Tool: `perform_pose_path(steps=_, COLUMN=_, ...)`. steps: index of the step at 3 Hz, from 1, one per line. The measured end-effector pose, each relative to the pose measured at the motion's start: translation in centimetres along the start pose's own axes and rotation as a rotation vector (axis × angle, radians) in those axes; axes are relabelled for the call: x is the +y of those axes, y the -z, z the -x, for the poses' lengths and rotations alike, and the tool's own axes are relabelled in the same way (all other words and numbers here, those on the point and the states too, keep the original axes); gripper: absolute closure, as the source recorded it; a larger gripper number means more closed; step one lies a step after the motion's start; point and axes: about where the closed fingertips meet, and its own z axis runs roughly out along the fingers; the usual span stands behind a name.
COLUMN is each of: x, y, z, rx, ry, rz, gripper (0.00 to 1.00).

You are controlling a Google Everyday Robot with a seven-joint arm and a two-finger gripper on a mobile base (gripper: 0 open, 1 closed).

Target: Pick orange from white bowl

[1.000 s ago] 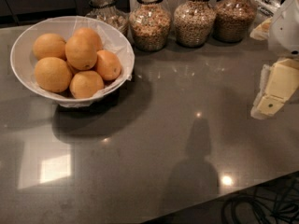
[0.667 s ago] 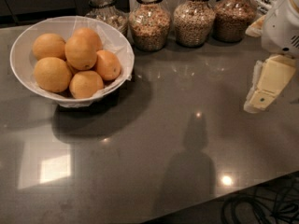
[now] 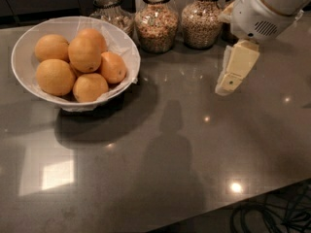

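The white bowl (image 3: 24, 50) with a crinkled liner stands at the left of the grey counter and holds several oranges. A large round orange (image 3: 84, 53) sits on top in the middle; others lie around it. My gripper (image 3: 232, 76) hangs from the white arm at the upper right, above the counter and well to the right of the bowl. It holds nothing that I can see.
Four glass jars of grains (image 3: 157, 21) stand in a row along the back edge, behind bowl and gripper. The counter's front edge runs along the bottom right, with cables (image 3: 272, 212) on the floor below.
The arm and gripper have moved left, toward the middle of the counter. The bowl and oranges have not moved.
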Motion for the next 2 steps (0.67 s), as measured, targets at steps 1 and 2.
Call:
perform_pose_path(steps=1, x=-1.51, y=-1.12, z=3.86, rx=-0.065, ry=0.05, rz=0.007, gripper=0.0)
perform_pose_path(steps=2, x=-1.51, y=-1.12, z=3.87, rx=-0.065, ry=0.05, rz=0.007, gripper=0.0)
